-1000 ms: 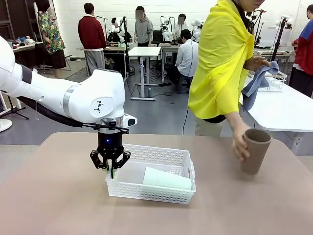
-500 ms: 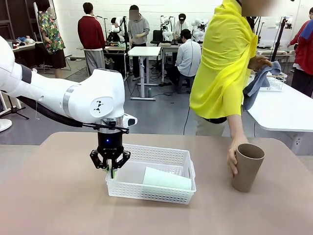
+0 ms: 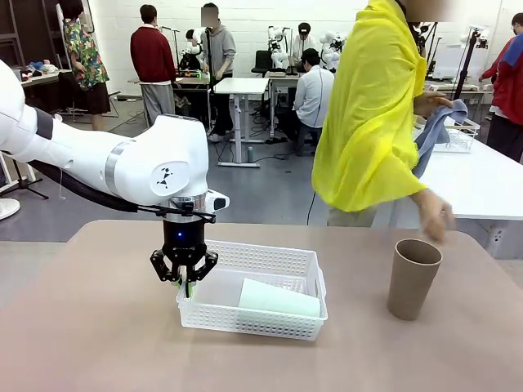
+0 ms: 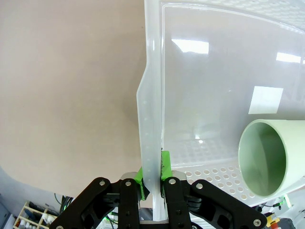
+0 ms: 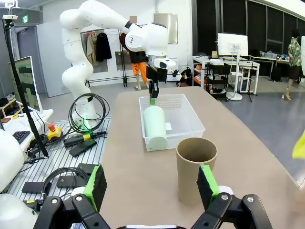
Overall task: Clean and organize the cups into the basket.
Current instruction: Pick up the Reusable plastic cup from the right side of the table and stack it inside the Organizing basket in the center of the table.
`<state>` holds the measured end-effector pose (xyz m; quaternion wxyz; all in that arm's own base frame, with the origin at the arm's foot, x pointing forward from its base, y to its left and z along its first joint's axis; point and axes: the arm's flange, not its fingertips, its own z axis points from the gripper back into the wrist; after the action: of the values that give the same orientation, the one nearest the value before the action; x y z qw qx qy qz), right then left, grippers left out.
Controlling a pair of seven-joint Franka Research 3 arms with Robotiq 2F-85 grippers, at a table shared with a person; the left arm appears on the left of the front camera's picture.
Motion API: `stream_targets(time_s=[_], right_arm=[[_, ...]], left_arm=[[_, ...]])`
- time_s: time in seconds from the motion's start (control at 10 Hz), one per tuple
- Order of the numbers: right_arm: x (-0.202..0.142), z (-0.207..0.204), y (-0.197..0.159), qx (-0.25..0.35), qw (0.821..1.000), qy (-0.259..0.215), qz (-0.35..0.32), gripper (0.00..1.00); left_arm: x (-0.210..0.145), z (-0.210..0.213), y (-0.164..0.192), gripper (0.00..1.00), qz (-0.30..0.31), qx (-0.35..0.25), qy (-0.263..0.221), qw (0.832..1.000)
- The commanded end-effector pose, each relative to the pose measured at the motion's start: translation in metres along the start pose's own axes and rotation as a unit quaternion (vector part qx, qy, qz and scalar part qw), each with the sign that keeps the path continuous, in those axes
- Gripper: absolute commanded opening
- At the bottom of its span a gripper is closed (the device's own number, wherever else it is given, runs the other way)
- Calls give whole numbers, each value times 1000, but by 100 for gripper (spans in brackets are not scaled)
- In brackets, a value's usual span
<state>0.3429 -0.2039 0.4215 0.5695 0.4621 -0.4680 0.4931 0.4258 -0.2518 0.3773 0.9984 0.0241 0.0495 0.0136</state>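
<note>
The brown cup stands upright and open-mouthed on the tabletop, well to the right of the basket and touching nothing; the person's hand hangs above and behind it, apart from the rim. In the right wrist view this cup sits just ahead of the right end effector, whose green pads are spread wide to either side with nothing between them, so the step in hand looks to be picking it up. Done well, that means waiting until the hand is clear, bringing the pads squarely around the cup's body below the mouth, squeezing only lightly since the wall may dent, then lifting it over the mesh rim and laying it on its side next to the mint green cup, which lies across the basket's right half. The left end effector is clenched on the basket's left short wall, one pad inside and one outside, as the left wrist view shows; that pinch should keep the tray from sliding. Counted: two cups, one brown and one mint green; one basket; two end effectors; one bluish cloth in the person's other hand
</note>
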Motion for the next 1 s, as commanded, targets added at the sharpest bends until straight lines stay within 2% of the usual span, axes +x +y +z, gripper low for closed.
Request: stream_targets(time_s=[0.0, 0.5, 0.7, 0.8, 0.9], right_arm=[[-14, -20, -15, 24, 1000, 14, -5, 100], [-75, -94, -53, 45, 995, 89, -28, 100], [-83, -111, -60, 57, 993, 97, -41, 100], [-81, -114, -61, 44, 994, 94, -44, 100], [-74, -111, -63, 2, 995, 82, -61, 100]], left_arm=[[1, 1, 0, 0, 0, 1, -3, 1000], [1, 1, 0, 0, 0, 1, -3, 1000], [1, 1, 0, 0, 0, 1, -3, 1000], [1, 1, 0, 0, 0, 1, -3, 1000], [1, 1, 0, 0, 0, 1, -3, 1000]])
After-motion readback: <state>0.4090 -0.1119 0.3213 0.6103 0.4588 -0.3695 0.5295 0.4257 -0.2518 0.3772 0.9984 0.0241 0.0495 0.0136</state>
